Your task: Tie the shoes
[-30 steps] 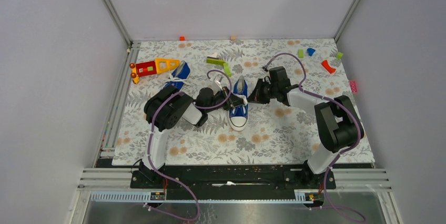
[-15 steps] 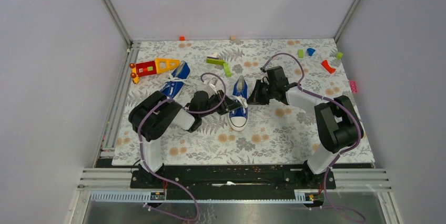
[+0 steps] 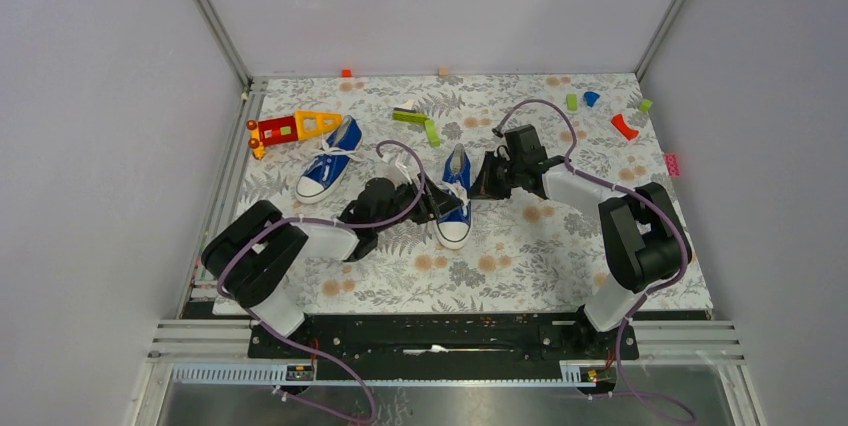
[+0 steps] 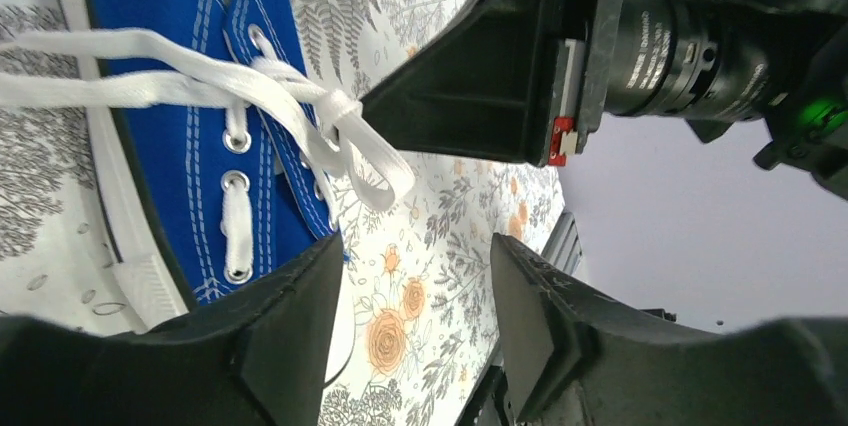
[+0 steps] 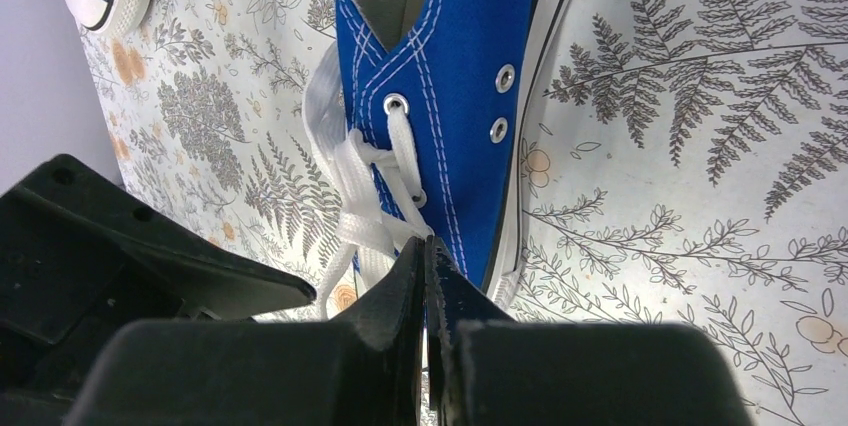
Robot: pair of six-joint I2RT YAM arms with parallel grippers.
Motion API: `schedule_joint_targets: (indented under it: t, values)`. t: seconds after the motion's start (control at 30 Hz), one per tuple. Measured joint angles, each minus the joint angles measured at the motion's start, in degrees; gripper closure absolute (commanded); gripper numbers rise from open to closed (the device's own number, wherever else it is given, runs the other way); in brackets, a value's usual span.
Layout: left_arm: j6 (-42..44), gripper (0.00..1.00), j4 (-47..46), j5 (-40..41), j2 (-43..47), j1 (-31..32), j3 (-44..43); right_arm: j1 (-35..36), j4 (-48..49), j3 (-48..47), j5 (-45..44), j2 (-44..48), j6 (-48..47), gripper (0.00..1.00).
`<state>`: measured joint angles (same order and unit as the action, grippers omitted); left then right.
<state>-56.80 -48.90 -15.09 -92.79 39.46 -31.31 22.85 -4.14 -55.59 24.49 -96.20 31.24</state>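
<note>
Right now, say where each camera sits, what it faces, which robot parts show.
Top external: above, behind the robot, looking down at the table; left arm and right arm show.
Left wrist: on the left arm, facing the middle shoe; open left gripper shows.
Right wrist: facing the same shoe; right gripper shows, shut on its lace.
Both wrists share that lace.

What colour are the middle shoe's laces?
White; the laces show best in the left wrist view.
</note>
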Motion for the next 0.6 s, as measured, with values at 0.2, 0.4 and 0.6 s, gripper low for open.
schedule_joint_targets:
  t: [0.2,0.4,0.6]
  values:
    - [1.55,0.47,6.73,2.01,-0.50,2.64,-4.04,0.37,-0.28,-0.52,0.00,0.00,-0.02,1.00]
    - [3.28,0.61,11.28,3.63,-2.29,2.84,-8.37,0.44,-0.33,-0.52,0.02,0.00,-0.02,1.00]
    - [4.39,0.76,13.79,3.98,-3.98,2.84,-10.03,0.48,-0.33,-0.52,0.00,0.00,-0.04,1.00]
